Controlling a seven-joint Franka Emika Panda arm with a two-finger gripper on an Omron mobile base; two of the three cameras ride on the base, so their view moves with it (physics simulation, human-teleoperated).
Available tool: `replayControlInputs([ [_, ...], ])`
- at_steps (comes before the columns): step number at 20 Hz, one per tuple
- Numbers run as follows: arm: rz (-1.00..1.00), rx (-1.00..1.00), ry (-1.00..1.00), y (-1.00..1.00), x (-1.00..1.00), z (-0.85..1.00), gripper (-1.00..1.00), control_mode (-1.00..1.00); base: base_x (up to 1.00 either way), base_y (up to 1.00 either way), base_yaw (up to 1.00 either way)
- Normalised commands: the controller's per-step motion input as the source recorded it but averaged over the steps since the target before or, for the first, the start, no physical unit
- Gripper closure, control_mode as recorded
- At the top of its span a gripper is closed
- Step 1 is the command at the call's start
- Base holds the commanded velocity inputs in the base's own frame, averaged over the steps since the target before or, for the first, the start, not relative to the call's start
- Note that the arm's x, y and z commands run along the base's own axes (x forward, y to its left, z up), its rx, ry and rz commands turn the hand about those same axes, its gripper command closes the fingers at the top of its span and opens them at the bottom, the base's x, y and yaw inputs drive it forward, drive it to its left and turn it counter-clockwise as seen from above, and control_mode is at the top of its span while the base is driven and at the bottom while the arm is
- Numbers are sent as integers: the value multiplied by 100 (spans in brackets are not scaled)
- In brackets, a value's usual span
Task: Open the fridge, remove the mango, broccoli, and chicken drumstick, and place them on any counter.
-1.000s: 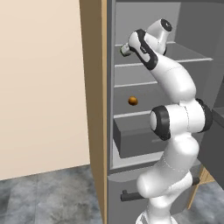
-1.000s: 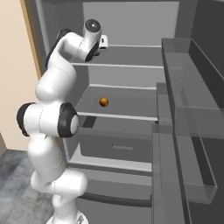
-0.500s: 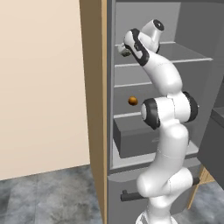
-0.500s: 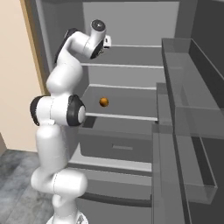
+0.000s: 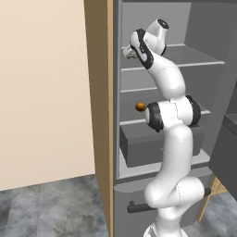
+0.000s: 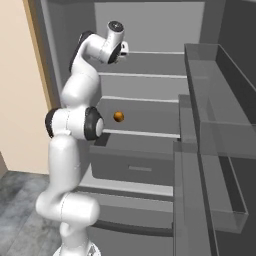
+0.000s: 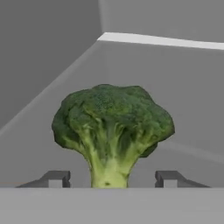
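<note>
Broccoli (image 7: 113,127) sits dead ahead of gripper (image 7: 113,178), stem pointing toward it, betw. the fingertips (image 7: 56,178). Jaws apart, not yet touching stem; nothing held.

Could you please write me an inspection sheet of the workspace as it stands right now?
Surface: grey shelves inside the open fridge; no counter seen.
Job's things: broccoli lies on its side, stem between the fingertips; mango sits on a lower shelf; chicken drumstick nothing seen.
Clutter: nothing seen.
Grippers: gripper reaches onto an upper shelf, fingertips apart either side of the stem, no contact visible.
Cables: nothing seen.
Surroundings: tan wood side panel, beige wall, grey floor.
</note>
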Motion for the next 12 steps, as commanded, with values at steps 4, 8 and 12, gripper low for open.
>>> replayControlInputs([
  [4,6,0,-7,2,-3,-2,100,-100,0,0,0],
  [8,3,0,-23,0,-41,0,100,-100,0,0,0],
  [12,0,0,-30,-5,-100,-11,100,-100,0,0,0],
])
